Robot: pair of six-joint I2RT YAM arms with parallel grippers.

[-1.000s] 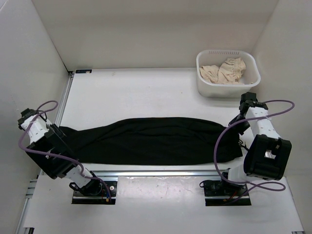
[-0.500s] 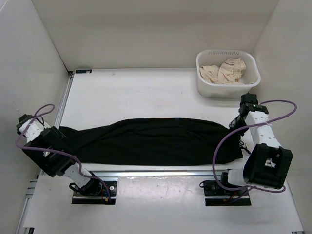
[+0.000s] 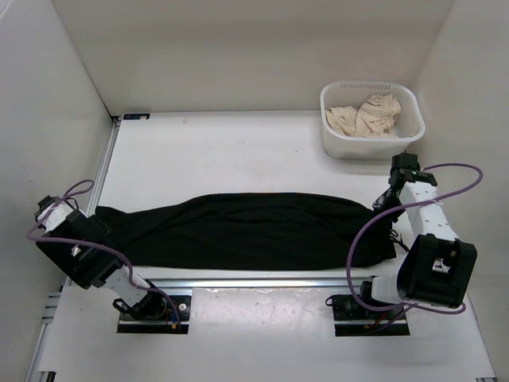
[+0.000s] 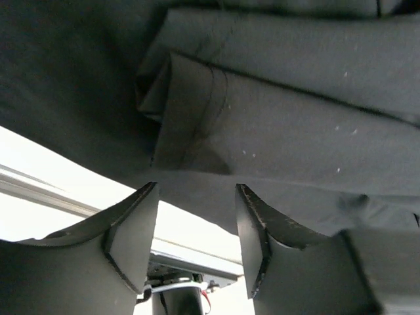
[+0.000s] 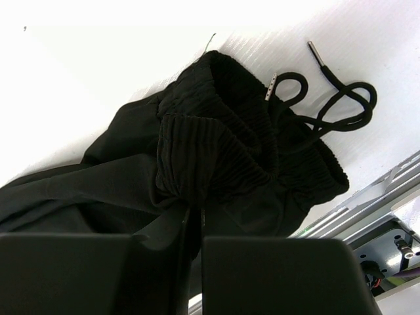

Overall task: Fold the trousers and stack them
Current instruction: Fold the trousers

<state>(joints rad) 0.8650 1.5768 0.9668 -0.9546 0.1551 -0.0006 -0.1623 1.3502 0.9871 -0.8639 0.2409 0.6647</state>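
The black trousers point(image 3: 246, 231) lie stretched left to right across the near half of the table. Their leg ends point(image 4: 282, 131) point left and the ribbed waistband point(image 5: 216, 144) lies at the right. My left gripper point(image 4: 197, 230) hovers at the leg ends point(image 3: 111, 223), open, with nothing between its fingers point(image 4: 134, 239). The left arm's wrist hides this gripper from the top camera. My right gripper point(image 5: 195, 223) is shut, and waistband fabric bunches into its tips. From above, it point(image 3: 387, 199) sits at the trousers' right end. A black drawstring point(image 5: 335, 105) trails onto the table.
A white basket point(image 3: 370, 145) with a beige cloth point(image 3: 366, 115) stands at the back right. An aluminium rail point(image 3: 254, 282) runs along the near table edge, just in front of the trousers. White walls enclose the left, back and right sides.
The left gripper has opened wider and its arm has lowered it toward the table. The right arm has barely moved, still shut.
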